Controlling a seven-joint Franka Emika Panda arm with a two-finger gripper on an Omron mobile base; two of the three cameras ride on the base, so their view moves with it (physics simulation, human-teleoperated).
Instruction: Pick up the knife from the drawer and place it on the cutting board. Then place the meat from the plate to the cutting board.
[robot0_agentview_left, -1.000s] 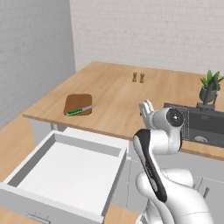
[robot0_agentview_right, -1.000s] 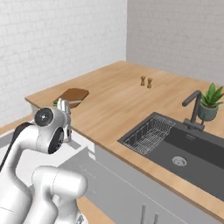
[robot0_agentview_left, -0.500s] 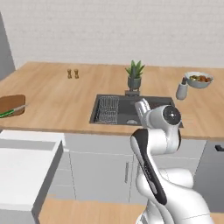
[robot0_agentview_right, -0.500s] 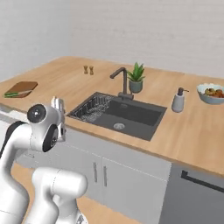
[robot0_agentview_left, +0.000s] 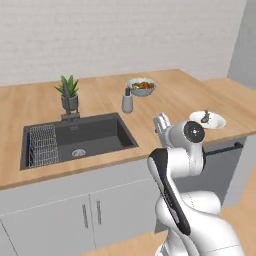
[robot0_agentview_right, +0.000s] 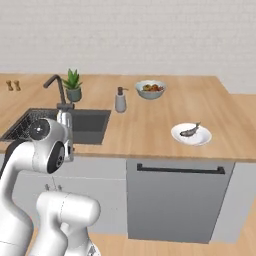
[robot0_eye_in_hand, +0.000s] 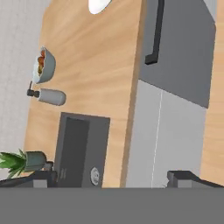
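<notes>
From the left in the right base view, the arm is folded up close over its base, elbow bent, with the gripper (robot0_agentview_right: 65, 131) raised at the counter's (robot0_agentview_right: 145, 131) front edge beside the dark sink (robot0_agentview_right: 90, 125), fingers (robot0_agentview_right: 64, 117) spread wide apart and holding nothing. At about 12 o'clock from the hand stand the potted plant (robot0_agentview_right: 73, 85), then the soap dispenser (robot0_agentview_right: 120, 100) and the grey bowl (robot0_agentview_right: 151, 89) near 1 o'clock. Farther right, near 3 o'clock, the white plate (robot0_agentview_right: 191, 135) sits on the counter over the dishwasher (robot0_agentview_right: 180, 200), the grey-brown meat (robot0_agentview_right: 190, 131) lying on it.
</notes>
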